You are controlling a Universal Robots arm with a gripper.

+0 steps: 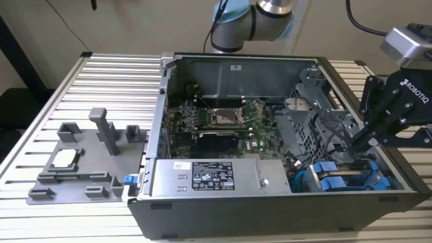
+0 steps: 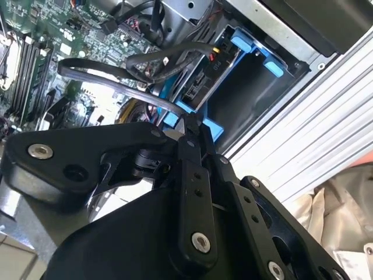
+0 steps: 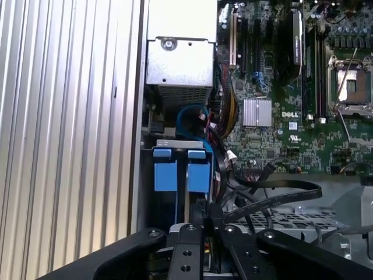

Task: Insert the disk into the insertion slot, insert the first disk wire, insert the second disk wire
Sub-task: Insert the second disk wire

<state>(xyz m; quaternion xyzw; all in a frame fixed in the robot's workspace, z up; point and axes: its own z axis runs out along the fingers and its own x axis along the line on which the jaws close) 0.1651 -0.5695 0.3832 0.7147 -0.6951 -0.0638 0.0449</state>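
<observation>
- You have the gripper [image 1: 355, 148] reaching down into the open computer case [image 1: 270, 212], at the corner of the drive cage [image 1: 317, 98] on the exterior view's right.
- In both wrist views its fingers [image 2: 192, 143] are pressed close together at the tips, apparently pinching a black wire [image 3: 274, 198] just above the blue carriers; what sits between the pads is too hidden for you to name with certainty.
- The disk [image 1: 331, 183] lies seated in the insertion slot [image 1: 307, 177], low in the case beside the power supply [image 1: 216, 177]. In the exterior view you see its bright blue carrier end next to a 2nd blue end, the 2 side by side.
- In the first wrist view the 2 blue carrier ends [image 3: 180, 169] stand next to each other directly ahead of the fingertips, with a blue cable loop [image 3: 189, 116] beyond them.
- In the second wrist view the blue carrier frame [image 2: 247, 49] borders a dark bay, and black wires [image 2: 169, 58] arc across it towards the gripper's tips.
- The motherboard [image 1: 219, 119] sits mid-case with its processor socket [image 1: 224, 117] bare.
- Outside the case, on the exterior view's left, a grey fixture plate [image 1: 81, 167] with upright posts rests on the ribbed metal table [image 1: 108, 81]. A small blue piece [image 1: 128, 179] shows at the plate's edge nearest the case.
- The robot arm's joint [image 1: 253, 20] rises behind the case.
</observation>
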